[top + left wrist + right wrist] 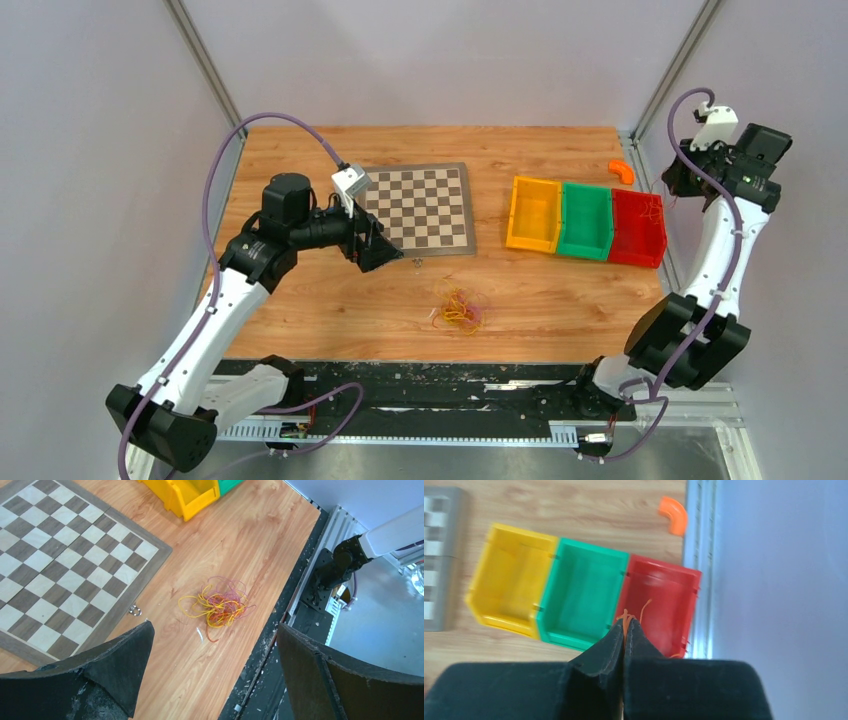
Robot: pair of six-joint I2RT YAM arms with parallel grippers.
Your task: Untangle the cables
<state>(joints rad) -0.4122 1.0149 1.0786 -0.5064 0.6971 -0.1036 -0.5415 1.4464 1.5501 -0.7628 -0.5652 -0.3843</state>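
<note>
Here's the danger: the right gripper [625, 626] is clamped tight on one orange strand [625, 614] above the red bin [674, 590]. A thread that thin could cling to the pads on release, or fall outside the bin. The cables [220, 605] lie bunched on the table [260, 530] near the chessboard [60, 565], where one greedy grab could lift the whole clump. The left gripper [214, 630] hangs off to their left, spread wide and holding nothing.

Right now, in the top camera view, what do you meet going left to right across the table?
Chessboard, yellow bin, green bin, red bin. The cable tangle overlaps the chessboard's span and the orange elbow piece overlaps the red bin's, so I left them out.
</note>
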